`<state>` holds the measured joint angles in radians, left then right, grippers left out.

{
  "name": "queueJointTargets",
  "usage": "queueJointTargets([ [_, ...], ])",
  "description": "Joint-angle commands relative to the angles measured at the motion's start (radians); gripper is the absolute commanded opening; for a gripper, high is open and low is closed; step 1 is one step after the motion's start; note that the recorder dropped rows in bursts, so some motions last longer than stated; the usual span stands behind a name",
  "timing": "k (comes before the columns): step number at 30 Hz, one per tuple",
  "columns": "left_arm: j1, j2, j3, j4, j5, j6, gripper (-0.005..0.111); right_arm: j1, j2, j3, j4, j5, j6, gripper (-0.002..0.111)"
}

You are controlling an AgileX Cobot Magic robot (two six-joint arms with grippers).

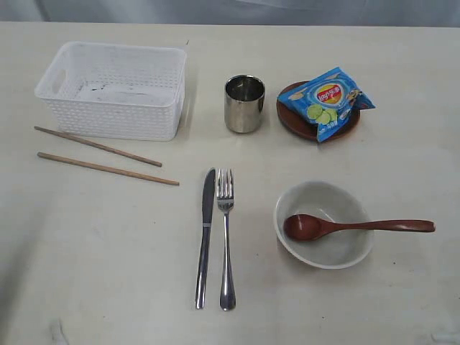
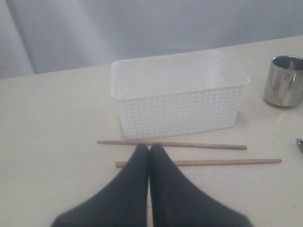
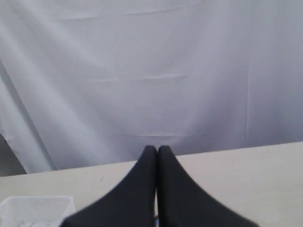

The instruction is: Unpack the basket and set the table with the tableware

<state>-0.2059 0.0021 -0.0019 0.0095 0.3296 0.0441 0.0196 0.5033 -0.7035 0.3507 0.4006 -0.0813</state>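
Just beyond closed left tool (image 2: 149, 147): chopsticks (image 2: 189, 145), then basket (image 2: 177, 92).

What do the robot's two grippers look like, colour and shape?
Both look alike: the left gripper and right gripper each have two matte black fingers, broad at the base, tapering to rounded tips. No cables or markings show; the arms are out of view.

A: Covered items?
B: Plate (image 1: 290, 117), mostly under chips bag (image 1: 327, 100). One chopstick (image 2: 222, 162), partly behind left gripper (image 2: 149, 147).
A: Cropped items?
B: Cup (image 2: 284, 80), knife tip (image 2: 299, 144) and, in the right wrist view, basket (image 3: 35, 208). Each is cut by the frame edge.
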Motion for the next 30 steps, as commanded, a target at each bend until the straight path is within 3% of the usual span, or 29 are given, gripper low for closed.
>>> queueJointTargets([
  [1, -0.006, -0.002, 0.002, -0.002, -0.008, 0.000, 0.000, 0.010, -0.198, 0.080, 0.021, -0.037, -0.008, 0.000],
  [11, -0.006, -0.002, 0.002, -0.002, -0.008, 0.000, 0.000, 0.010, -0.502, 0.095, 0.021, -0.029, -0.010, 0.000],
  [20, -0.006, -0.002, 0.002, -0.002, 0.000, 0.000, 0.000, 0.012, -0.503, 0.084, 0.005, -0.036, -0.016, 0.000],
  [30, -0.006, -0.002, 0.002, -0.002, 0.000, 0.000, 0.000, 0.012, -0.503, 0.325, -0.351, -0.128, 0.063, 0.000],
])
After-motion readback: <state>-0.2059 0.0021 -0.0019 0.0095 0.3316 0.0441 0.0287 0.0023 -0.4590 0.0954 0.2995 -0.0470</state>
